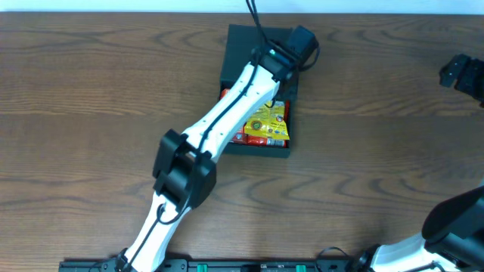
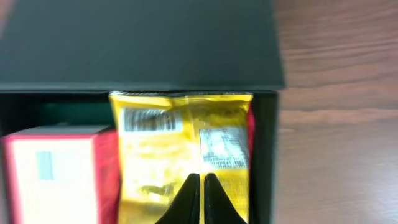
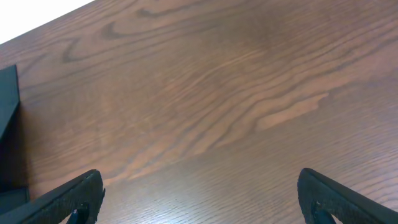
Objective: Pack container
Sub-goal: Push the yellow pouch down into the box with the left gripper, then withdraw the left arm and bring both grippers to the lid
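The black container (image 1: 234, 53) lies at the table's top centre, its flap lid (image 2: 137, 43) at the far end. Inside lie a yellow snack bag (image 1: 268, 125) and a red and white box (image 2: 56, 174); the bag also shows in the left wrist view (image 2: 186, 143). My left gripper (image 1: 291, 49) reaches over the container. Its fingers (image 2: 201, 180) are shut with nothing between them, just above the yellow bag. My right gripper (image 1: 461, 72) is at the far right, well away from the container. It is open and empty over bare wood (image 3: 199, 199).
The left arm (image 1: 219, 121) crosses the container diagonally and hides most of the red box in the overhead view. A corner of the container (image 3: 7, 124) shows at the left edge of the right wrist view. Brown wood table (image 1: 378, 136) surrounds the container.
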Robot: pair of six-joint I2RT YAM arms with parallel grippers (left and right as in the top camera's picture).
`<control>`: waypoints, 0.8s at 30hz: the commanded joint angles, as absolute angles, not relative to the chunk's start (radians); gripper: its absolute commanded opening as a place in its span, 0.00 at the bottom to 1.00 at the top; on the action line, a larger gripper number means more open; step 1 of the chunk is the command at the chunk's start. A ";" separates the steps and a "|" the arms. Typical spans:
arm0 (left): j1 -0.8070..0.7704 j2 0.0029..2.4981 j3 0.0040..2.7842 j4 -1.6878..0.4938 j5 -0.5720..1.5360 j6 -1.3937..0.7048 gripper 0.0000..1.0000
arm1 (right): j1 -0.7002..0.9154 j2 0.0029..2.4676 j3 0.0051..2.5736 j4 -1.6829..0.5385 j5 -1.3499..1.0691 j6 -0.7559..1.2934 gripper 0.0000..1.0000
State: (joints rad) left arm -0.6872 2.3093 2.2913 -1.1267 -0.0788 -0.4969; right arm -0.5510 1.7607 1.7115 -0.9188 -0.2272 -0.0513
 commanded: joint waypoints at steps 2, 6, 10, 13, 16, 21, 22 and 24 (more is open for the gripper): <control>-0.678 2.237 2.321 -1.152 -0.087 -0.501 0.06 | -0.560 1.769 1.705 -0.920 -0.225 -0.038 0.99; -0.644 2.196 2.322 -1.142 -0.126 -0.527 0.06 | -0.560 1.775 1.704 -0.916 -0.269 -0.049 0.99; -0.513 2.184 2.321 -1.136 -0.103 -0.575 0.06 | -0.559 1.843 1.704 -0.898 -0.509 -0.054 0.96; -0.364 2.198 2.320 -1.112 0.039 -0.587 0.06 | -0.535 1.963 1.704 -0.897 -0.714 -0.053 0.77; -0.252 2.212 2.319 -1.089 0.107 -0.587 0.06 | -0.493 2.054 1.704 -0.893 -0.876 -0.051 0.10; -0.134 2.251 2.319 -1.082 0.206 -0.587 0.06 | -0.384 2.145 1.704 -0.846 -0.925 0.010 0.02; -0.123 2.261 2.319 -1.084 0.228 -0.586 0.06 | -0.357 2.154 1.704 -0.831 -0.925 0.015 0.02; -0.114 2.288 2.319 -1.090 0.253 -0.577 0.06 | -0.298 2.168 1.704 -0.793 -0.924 0.033 0.02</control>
State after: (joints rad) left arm -0.1032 2.2326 2.3024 -1.0813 0.1612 -0.5793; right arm -0.3828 2.1712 1.7039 -0.8223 -0.8394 -0.0082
